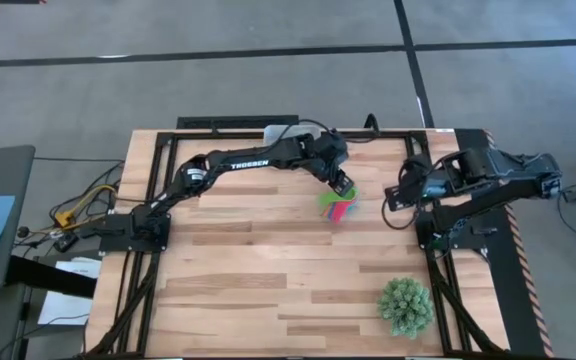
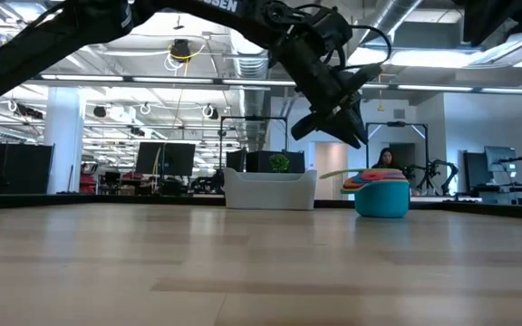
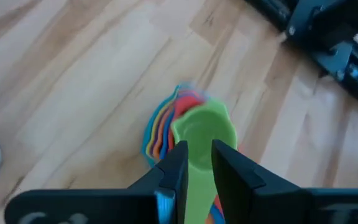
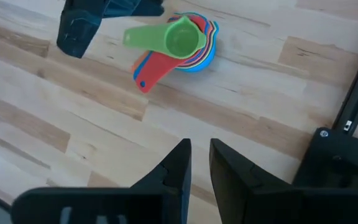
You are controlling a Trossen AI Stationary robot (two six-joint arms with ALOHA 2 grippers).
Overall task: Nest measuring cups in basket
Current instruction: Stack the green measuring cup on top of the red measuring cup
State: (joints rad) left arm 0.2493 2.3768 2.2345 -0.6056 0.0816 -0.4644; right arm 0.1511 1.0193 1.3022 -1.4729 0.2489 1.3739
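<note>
**Status: nested cup stack on table, left gripper above it**

My left gripper [image 1: 342, 187] hangs over the stack of measuring cups [image 1: 337, 207], which sits on the table [image 1: 268, 290], not in the basket [image 2: 270, 189]. The right wrist view shows the green cup [image 4: 180, 37] nested on top, its handle free and my left fingers apart from it. The low view places the basket just left of the stack. My left fingers stand narrowly parted, holding nothing. My right gripper [image 4: 195, 163] waits at the table's right side, fingers narrowly apart.
</note>
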